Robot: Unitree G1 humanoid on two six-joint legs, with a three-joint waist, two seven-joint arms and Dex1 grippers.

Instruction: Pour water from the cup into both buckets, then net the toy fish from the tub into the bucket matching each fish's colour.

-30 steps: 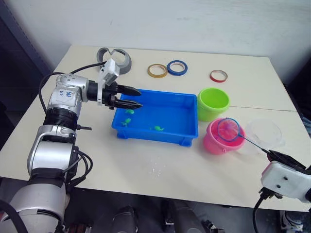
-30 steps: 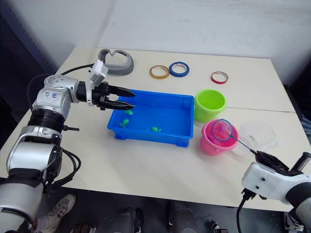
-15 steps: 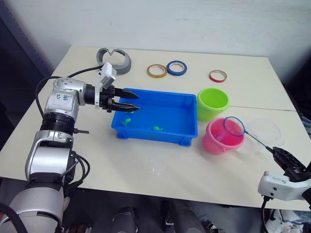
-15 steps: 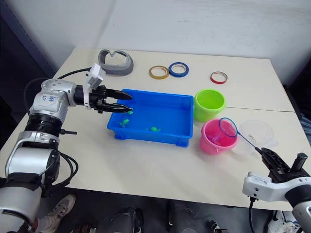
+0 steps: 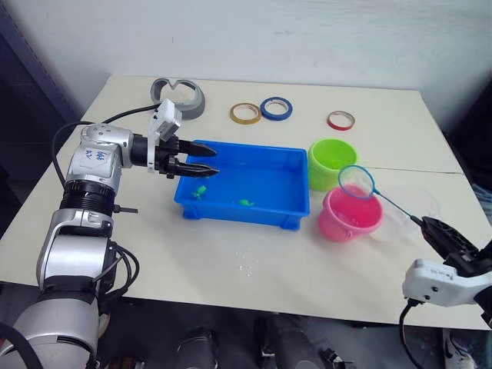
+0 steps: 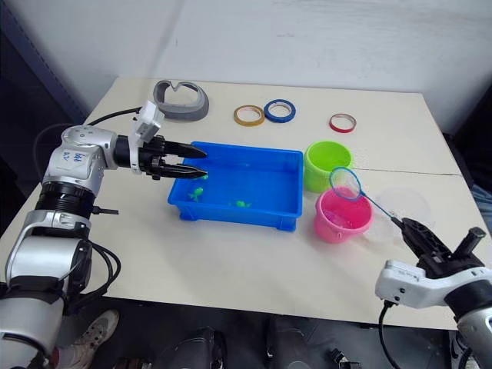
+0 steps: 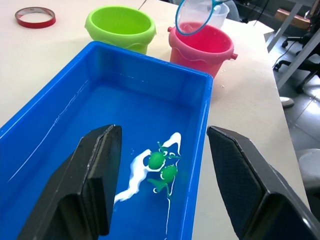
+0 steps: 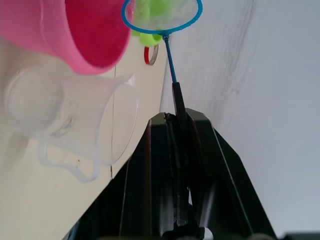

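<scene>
Near the table's right edge, the net [image 5: 356, 180] is held by its stick in the clamped right gripper [image 6: 411, 233], hoop raised over the pink bucket [image 5: 350, 214] beside the green bucket [image 5: 332, 161]. The left gripper [image 5: 201, 160] is part open, empty, over the blue tub's [image 5: 292, 214] left end, where green fish [image 7: 161, 167] lie.

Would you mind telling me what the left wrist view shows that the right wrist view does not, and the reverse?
The left wrist view alone shows the blue tub from inside, with two green fish lying close together in a little water, framed by the open left gripper. The right wrist view alone shows the right gripper shut on the net's stick. Both show the net hoop, the pink bucket, the green bucket and a red tape ring.
</scene>
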